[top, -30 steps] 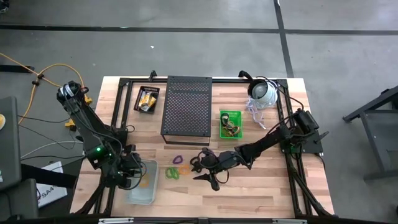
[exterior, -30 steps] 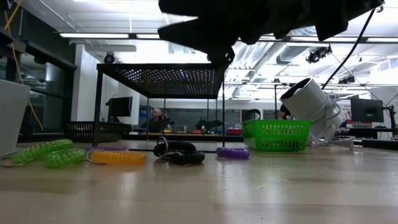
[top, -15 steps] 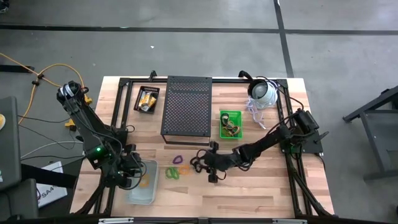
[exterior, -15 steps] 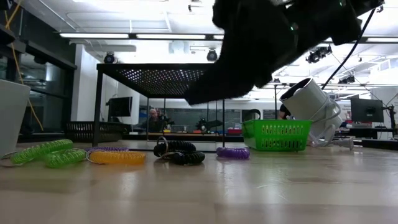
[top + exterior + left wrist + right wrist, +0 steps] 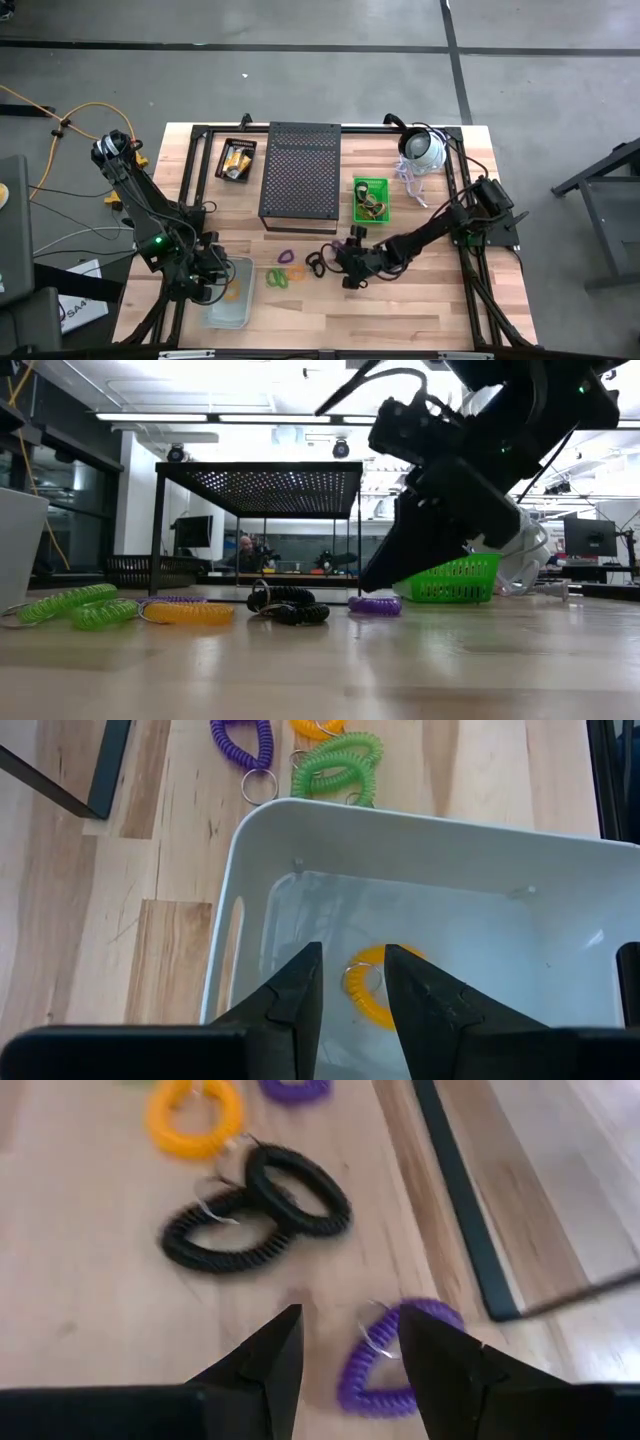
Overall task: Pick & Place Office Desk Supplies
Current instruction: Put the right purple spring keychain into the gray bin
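My right gripper [image 5: 345, 1350] is open and slants down, low over the table. Its tips [image 5: 372, 582] stand just above a purple coil loop [image 5: 395, 1365], which lies flat on the wood [image 5: 375, 605]. Two black loops [image 5: 255, 1215], an orange loop [image 5: 195, 1115] and another purple one [image 5: 295, 1088] lie flat beyond it. Green loops [image 5: 70, 605] lie further toward the table's left. My left gripper [image 5: 353, 990] hangs open over the white bin [image 5: 400, 820], with an orange loop [image 5: 365, 990] on the bin's floor below it.
A black mesh stand [image 5: 300, 175] fills the table's middle far side. A green basket [image 5: 370, 200] stands right of it, and a white dome device [image 5: 422, 148] with a cable beyond that. A black tray of yellow packets [image 5: 237, 160] is far left. The white bin [image 5: 228, 305] sits near left.
My right gripper has come down from well above the table, moved toward the table's right and turned, so that its tips now hang just over the purple loop. The loops on the table have stayed where they were.
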You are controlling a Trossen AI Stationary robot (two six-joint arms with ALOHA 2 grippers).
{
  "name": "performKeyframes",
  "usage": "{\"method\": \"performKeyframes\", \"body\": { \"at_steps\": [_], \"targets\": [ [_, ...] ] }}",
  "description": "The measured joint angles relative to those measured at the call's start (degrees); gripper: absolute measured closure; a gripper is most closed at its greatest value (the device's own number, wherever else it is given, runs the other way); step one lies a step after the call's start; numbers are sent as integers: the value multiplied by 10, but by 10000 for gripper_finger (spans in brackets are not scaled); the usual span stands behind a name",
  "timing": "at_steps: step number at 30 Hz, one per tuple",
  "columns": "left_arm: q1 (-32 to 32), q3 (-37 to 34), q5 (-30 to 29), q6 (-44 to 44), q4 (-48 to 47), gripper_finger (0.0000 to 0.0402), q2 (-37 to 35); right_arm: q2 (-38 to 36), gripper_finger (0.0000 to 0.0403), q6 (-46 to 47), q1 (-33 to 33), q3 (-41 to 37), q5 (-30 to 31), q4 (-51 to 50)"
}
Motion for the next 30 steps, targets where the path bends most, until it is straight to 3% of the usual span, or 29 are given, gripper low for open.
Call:
{"method": "performKeyframes", "body": {
  "at_steps": [30],
  "targets": [
    [0, 0, 1, -1, 5, 295, 0, 28, 254, 51, -6, 1, -9, -19]
  ]
}}
